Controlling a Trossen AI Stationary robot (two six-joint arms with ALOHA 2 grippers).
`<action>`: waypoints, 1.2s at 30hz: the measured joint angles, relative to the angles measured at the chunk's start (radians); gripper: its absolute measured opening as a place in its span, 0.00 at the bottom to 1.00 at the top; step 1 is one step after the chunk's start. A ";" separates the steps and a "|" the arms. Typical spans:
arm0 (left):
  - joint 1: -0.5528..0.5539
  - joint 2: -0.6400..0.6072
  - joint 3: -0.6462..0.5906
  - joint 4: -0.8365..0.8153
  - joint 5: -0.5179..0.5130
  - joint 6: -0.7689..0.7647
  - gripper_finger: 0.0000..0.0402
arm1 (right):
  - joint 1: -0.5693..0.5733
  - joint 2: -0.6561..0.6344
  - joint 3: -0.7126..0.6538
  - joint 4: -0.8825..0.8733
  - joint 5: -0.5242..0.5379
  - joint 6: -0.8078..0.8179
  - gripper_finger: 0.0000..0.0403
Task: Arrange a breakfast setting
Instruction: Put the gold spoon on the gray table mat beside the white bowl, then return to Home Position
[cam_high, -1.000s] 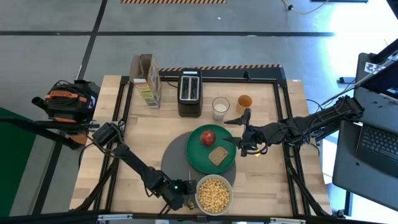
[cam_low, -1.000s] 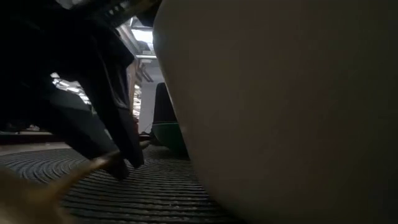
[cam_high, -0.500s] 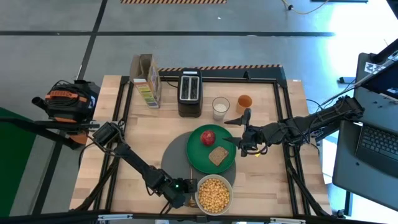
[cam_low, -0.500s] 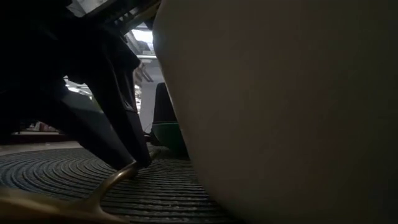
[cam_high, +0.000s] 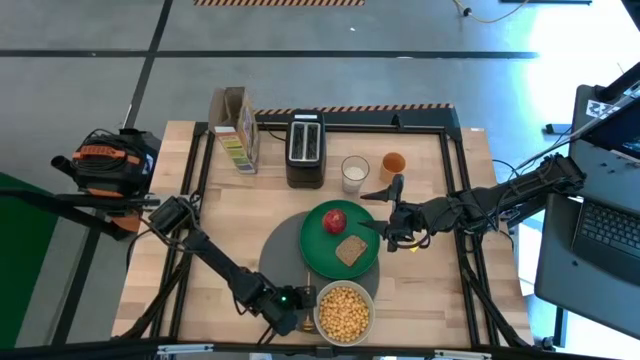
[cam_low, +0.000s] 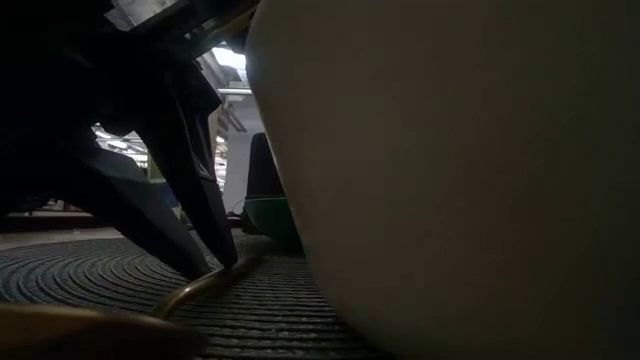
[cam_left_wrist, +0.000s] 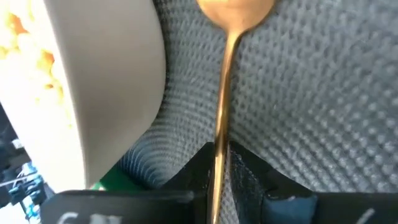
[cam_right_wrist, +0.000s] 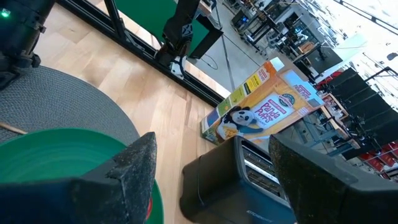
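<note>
A thin gold spoon (cam_left_wrist: 227, 81) lies on the round grey mat (cam_high: 275, 255), just left of the pale bowl (cam_high: 320, 300) of yellow cereal (cam_high: 343, 312). My left gripper (cam_high: 297, 322) is down on the mat at the spoon's handle, shut on it. The bowl's wall (cam_low: 450, 180) fills most of the low view. The green plate (cam_high: 315, 255) sits on the mat with a red apple (cam_high: 334, 220) and a toast slice (cam_high: 350, 250) on it. My right gripper (cam_high: 400, 235) hovers open to the right of the plate, with nothing between its fingers (cam_right_wrist: 134, 168). My left gripper pinches the spoon's handle (cam_left_wrist: 217, 152) between its two fingers, partway along the handle. The fingers (cam_low: 205, 245) slant down onto the mat, and the spoon sticks out ahead of them. The handle (cam_low: 195, 292) and bowl end rest on the mat, toward the near edge.
Along the far side of the table stand a black toaster (cam_high: 305, 148), a cereal box (cam_high: 238, 130), a glass of milk (cam_high: 354, 173) and an orange cup (cam_high: 393, 164). Bare wood lies left of the mat and right of the plate.
The spoon's free bowl end has sunk from a raised slant until the spoon lies along the mat. The handle stays between my left gripper's fingers, which have kept their place.
</note>
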 joint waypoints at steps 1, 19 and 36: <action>0.000 0.000 0.000 -0.002 -0.013 0.000 0.10 | 0.000 0.000 0.000 0.000 0.000 0.000 0.69; -0.028 -0.022 -0.001 -0.069 -0.202 -0.090 0.10 | 0.000 0.000 0.000 -0.009 0.000 0.003 0.69; 0.116 -0.390 -0.206 0.370 0.220 -0.421 0.10 | -0.006 -0.003 -0.349 0.706 -0.335 0.006 0.69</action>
